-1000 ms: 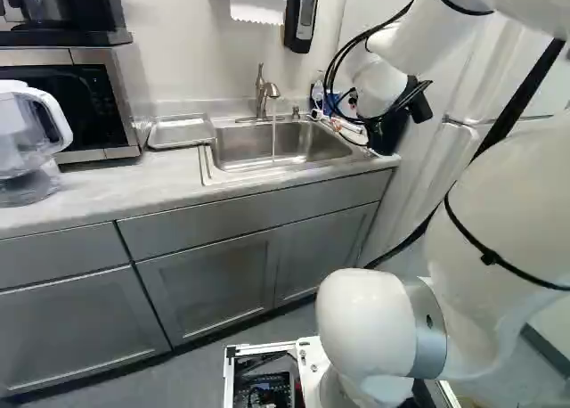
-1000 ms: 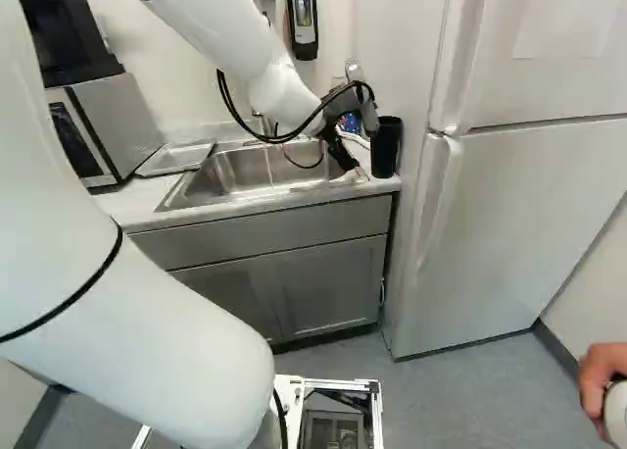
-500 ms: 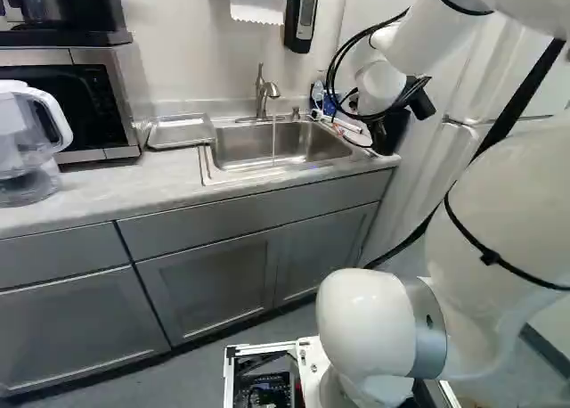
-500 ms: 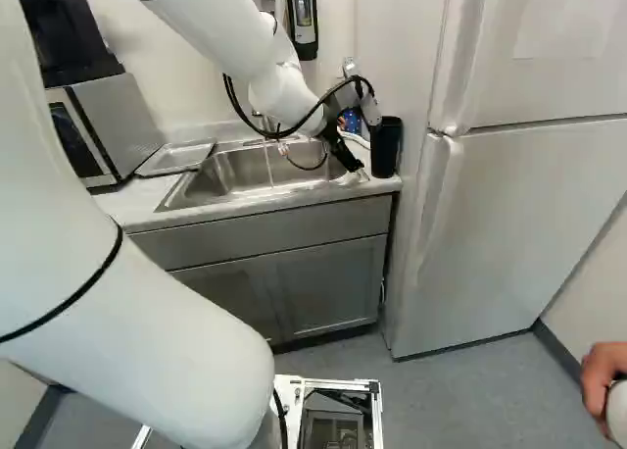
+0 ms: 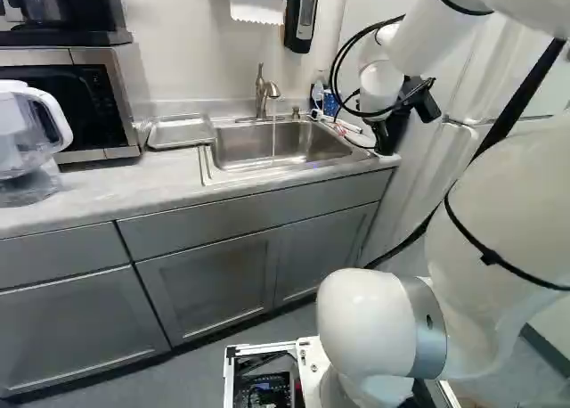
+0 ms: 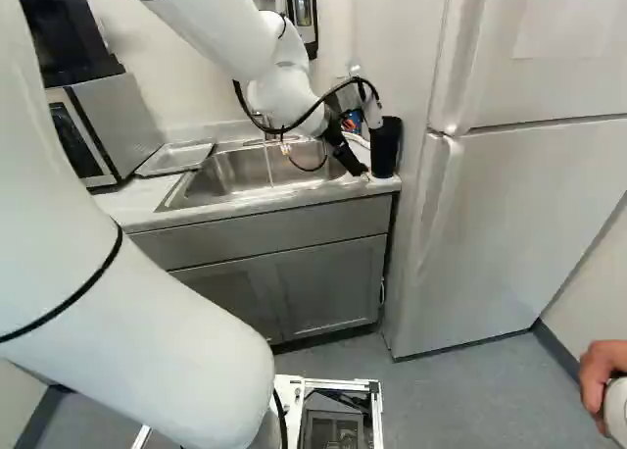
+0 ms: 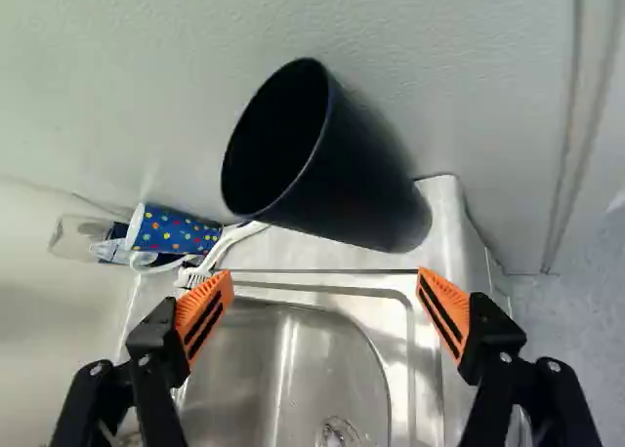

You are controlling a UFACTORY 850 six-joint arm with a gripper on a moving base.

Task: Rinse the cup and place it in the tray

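The black gripper point(image 6: 353, 159) is over the counter at the sink's right end, close to a black cup point(image 6: 386, 147). In the wrist view the gripper point(image 7: 325, 281) stands wide open, nothing between its orange pads. The black cup point(image 7: 356, 188) lies ahead of the fingers, upright on the counter corner beside the wall. A blue dotted cup point(image 7: 176, 230) is ahead of one finger, near a white brush point(image 7: 227, 247). Water runs from the faucet point(image 5: 264, 92) into the sink point(image 5: 233, 148). A metal tray point(image 5: 182, 133) sits left of the sink, with nothing visible in it.
A microwave point(image 5: 67, 101) and a clear pitcher point(image 5: 27, 145) stand left of the tray. The fridge point(image 6: 509, 194) rises right of the counter. Above the sink hangs a dispenser point(image 5: 305, 16). A person's hand point(image 6: 600, 375) shows at the right base view's right edge.
My wrist and gripper have shifted slightly right, nearer the black cup, and turned a little. The fingers' opening shows no visible change in the base views. The base has stayed put.
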